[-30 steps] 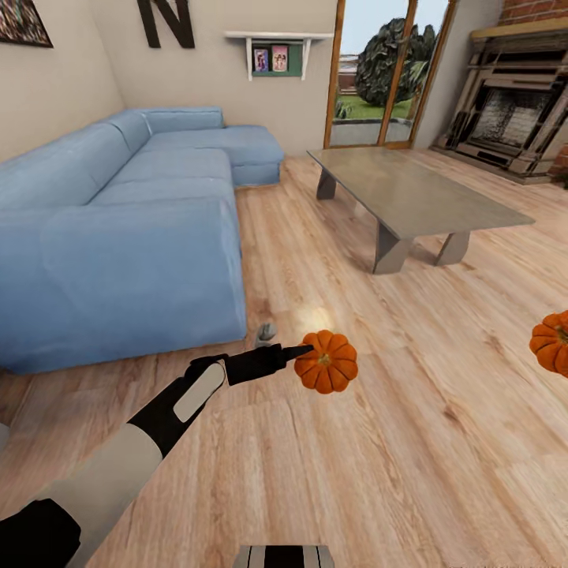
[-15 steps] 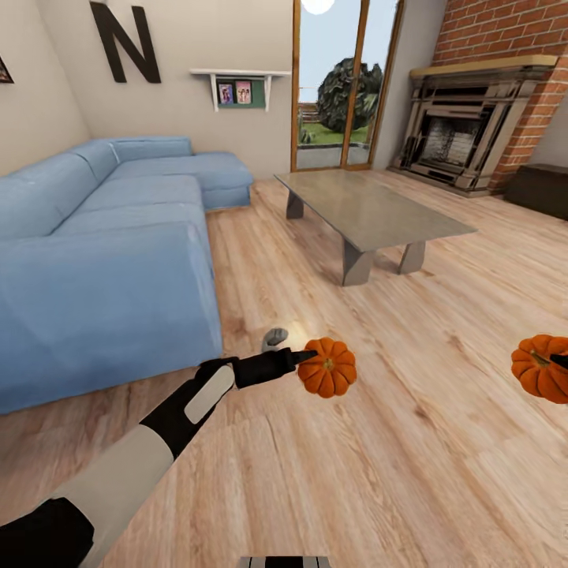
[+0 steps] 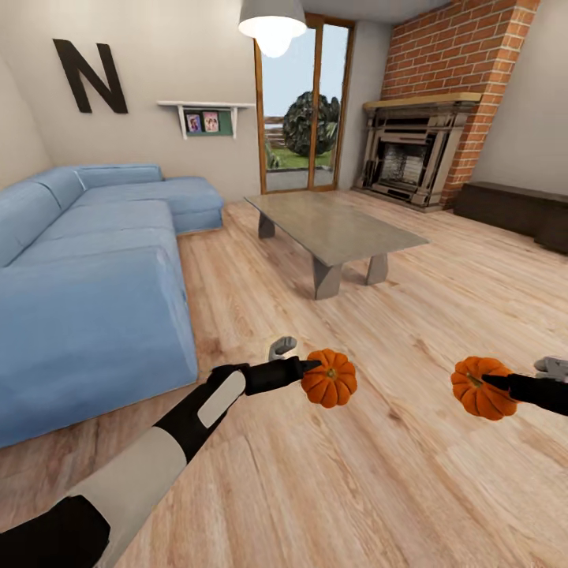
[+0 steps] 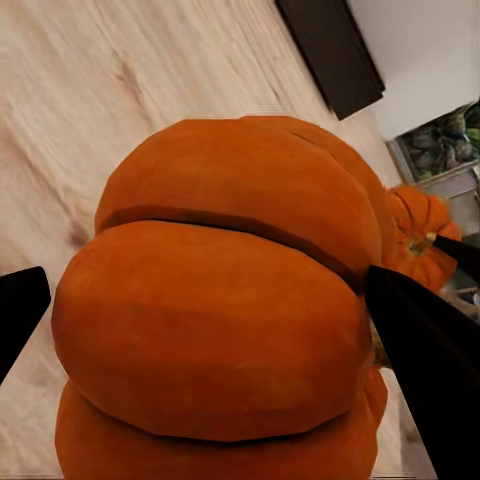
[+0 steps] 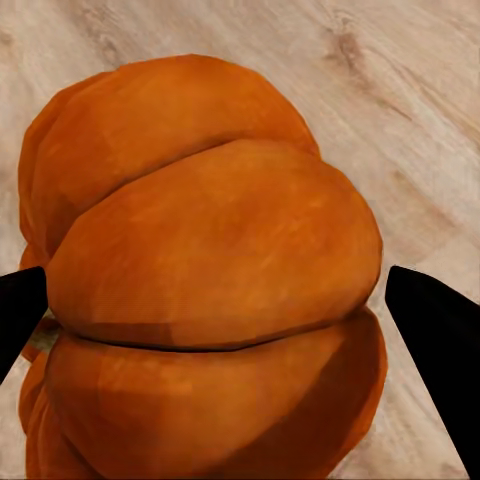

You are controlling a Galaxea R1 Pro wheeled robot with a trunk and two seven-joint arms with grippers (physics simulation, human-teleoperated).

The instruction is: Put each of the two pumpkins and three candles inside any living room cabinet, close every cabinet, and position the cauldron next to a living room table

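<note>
Two orange ribbed pumpkins are held up over the wood floor. My left gripper (image 3: 319,369) is shut on the left pumpkin (image 3: 331,380), which bulges between the black fingers (image 4: 425,365) in the left wrist view (image 4: 220,200). At the right edge my right gripper (image 3: 493,382) is shut on the right pumpkin (image 3: 478,390), seen close up between its fingertips (image 5: 440,335) in the right wrist view (image 5: 210,250). The grey-topped table (image 3: 335,229) stands ahead in mid-room. The long dark cabinet (image 3: 513,207) lies against the right wall, its fronts shut. Candles and cauldron are out of view.
A big blue corner sofa (image 3: 87,260) fills the left side. A beige-and-black fireplace (image 3: 410,162) sits in a brick wall at the back right, with a glass door (image 3: 296,118) beside it. Open wood floor (image 3: 410,481) stretches between me, the table and the cabinet.
The head camera has swung right and tilted up, bringing the cabinet into sight. The right gripper and its pumpkin now show further in from the edge. Both grips are unchanged.
</note>
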